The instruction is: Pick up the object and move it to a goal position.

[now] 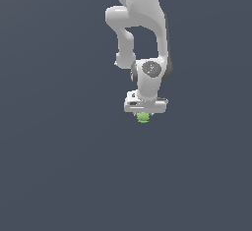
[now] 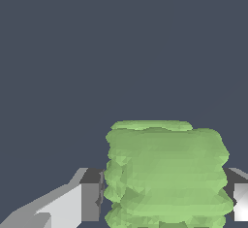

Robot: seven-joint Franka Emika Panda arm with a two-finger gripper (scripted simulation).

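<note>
Judging by how things lay, I took the step in hand to be the grasp itself, or just past it: the gripper (image 1: 143, 113) sat straight over the object (image 1: 143, 117), and in the wrist view that green banded lump (image 2: 167, 173) filled the gap between the two fingers (image 2: 89, 200), with a dark pad close against either flank. I read that as clamped on the object, though I could not see true contact at the pads, nor tell whether the lump rested on the ground or hung free of it. No goal marker showed in either view, so the next move, as I reckoned it, called for a steady carry with the squeeze kept firm. The arm (image 1: 147, 38) reached down from the exterior view's top, elbow bent, wrist pointing straight downward.
</note>
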